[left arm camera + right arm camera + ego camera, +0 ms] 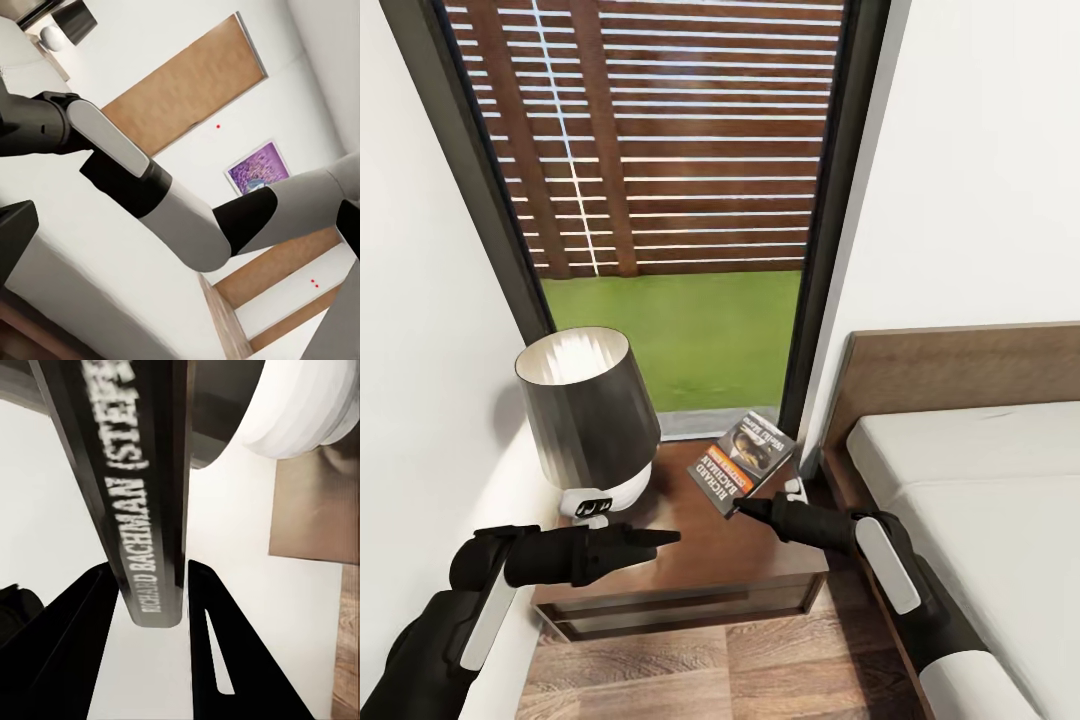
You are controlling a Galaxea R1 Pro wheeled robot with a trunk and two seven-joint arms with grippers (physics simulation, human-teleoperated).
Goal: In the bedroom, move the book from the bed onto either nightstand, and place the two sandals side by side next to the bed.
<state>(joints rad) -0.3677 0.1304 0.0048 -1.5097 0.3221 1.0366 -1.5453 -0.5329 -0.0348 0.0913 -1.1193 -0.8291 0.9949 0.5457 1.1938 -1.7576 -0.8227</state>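
Book (741,463): tilted above the nightstand (690,570), beside the lamp (592,420)
Right pincer (740,508): pinched the book's edge
Left pincer (672,538): tips wide apart, held nothing

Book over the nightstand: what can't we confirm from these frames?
- Whether the book touches the nightstand: head view looks down on it; right wrist view shows just its spine between the right gripper fingers.
- Far cover text: too small in head view.
- Lamp base: shade mostly hides it.
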